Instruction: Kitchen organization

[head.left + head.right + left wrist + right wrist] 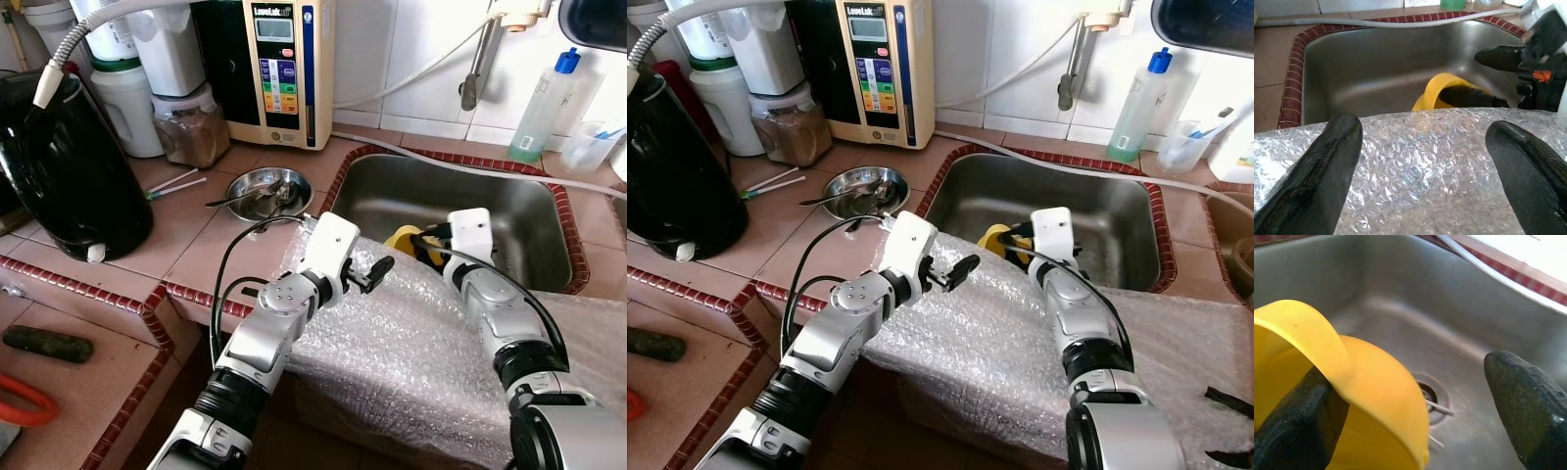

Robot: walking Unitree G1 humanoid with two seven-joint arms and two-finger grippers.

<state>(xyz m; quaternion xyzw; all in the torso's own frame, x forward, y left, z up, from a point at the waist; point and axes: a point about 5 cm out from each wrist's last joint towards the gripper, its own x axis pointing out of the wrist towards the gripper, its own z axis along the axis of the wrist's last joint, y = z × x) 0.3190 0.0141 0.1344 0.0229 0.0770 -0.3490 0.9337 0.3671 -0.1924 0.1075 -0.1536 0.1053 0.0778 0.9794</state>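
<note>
Reaching into the near left corner of the stainless steel sink (pixel 460 201), the right claw (pixel 1415 406) is standing with its two black fingers spread apart, one finger (pixel 1298 426) sitting inside a yellow plastic cup (pixel 1366 396) against its wall and the other finger (pixel 1533 401) hanging free over the sink floor, well clear of the cup. Nothing is being squeezed between them. The cup is lying tilted at the sink's near edge, its rim showing just over the bubble wrap (pixel 411 343) in the left wrist view, and the sink drain (pixel 1432 396) is lying just beyond it.

Left of it, the left claw (pixel 377 271) is hovering over the bubble wrap with its fingers (pixel 1317 166) wide open and gripping nothing, pointing toward the cup and the right claw. The bubble wrap is draping over the near rim of the sink and down the front of the tiled worktop (pixel 186 235).

Farther left on the worktop, a small steel bowl (pixel 266 191) with utensils in it is resting just beside the sink's red-tiled border, and two straws (pixel 176 184) are lying near it. A black kettle (pixel 69 171) is standing at the far left, with a water ionizer (pixel 279 69) against the wall behind the bowl. On the far right ledge, a clear bottle with a blue cap (pixel 544 108) is standing near the tap (pixel 480 69). A cucumber (pixel 47 344) is lying on the lower ledge at near left.
</note>
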